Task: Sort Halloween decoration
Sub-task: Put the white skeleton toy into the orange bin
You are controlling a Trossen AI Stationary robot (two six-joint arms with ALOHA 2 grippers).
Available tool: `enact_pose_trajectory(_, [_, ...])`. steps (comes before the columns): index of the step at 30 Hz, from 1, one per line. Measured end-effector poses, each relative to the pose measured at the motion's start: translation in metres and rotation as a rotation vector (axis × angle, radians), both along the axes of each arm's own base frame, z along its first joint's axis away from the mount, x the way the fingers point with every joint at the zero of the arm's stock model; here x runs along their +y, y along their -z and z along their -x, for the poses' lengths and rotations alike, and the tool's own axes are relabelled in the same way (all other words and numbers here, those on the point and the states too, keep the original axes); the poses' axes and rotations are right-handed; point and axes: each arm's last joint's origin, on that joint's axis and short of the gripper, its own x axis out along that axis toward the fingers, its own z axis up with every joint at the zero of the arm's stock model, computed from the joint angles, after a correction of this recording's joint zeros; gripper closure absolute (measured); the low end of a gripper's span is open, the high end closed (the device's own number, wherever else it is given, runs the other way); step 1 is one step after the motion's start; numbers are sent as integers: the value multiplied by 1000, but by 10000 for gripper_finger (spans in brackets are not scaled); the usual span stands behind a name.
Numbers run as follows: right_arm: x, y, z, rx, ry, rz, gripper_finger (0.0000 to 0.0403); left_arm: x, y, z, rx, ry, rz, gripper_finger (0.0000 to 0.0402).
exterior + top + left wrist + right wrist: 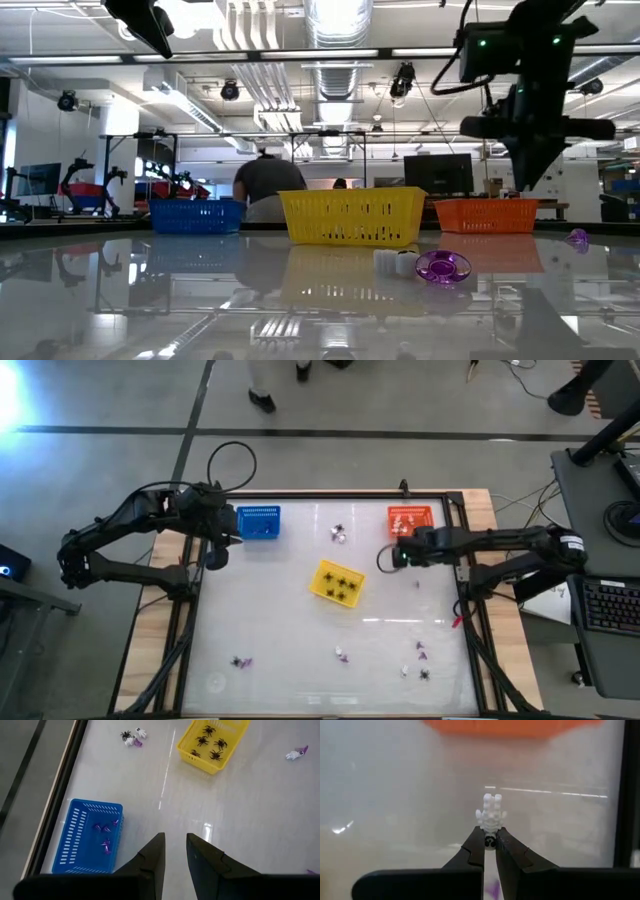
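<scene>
White piece (491,814) sits clenched in right tool (490,841) near orange basket (410,518); left tool (174,851) slightly parted, empty.

Your right claw (393,556) is hanging just beside the orange basket (410,519); your left claw (215,556) is waiting beside the blue basket (258,523). Black spiders (340,585) are lying in the yellow basket (322,588).

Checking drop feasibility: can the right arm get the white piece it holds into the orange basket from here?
Probably yes. The right gripper is shut on the white piece, raised just beside the orange basket, and nothing visible stands between them.
</scene>
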Motion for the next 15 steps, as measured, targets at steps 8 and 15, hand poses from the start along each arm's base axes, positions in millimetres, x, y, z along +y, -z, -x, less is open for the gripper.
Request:
enact_pose_trajectory(8, [-45, -3, 4, -64, -9, 51, 390, 0, 0, 0, -4, -27, 18, 340])
enact_pose_trajectory(15, [-70, -4, 15, -73, -13, 71, 390, 0, 0, 0, -9, -52, 34, 340])
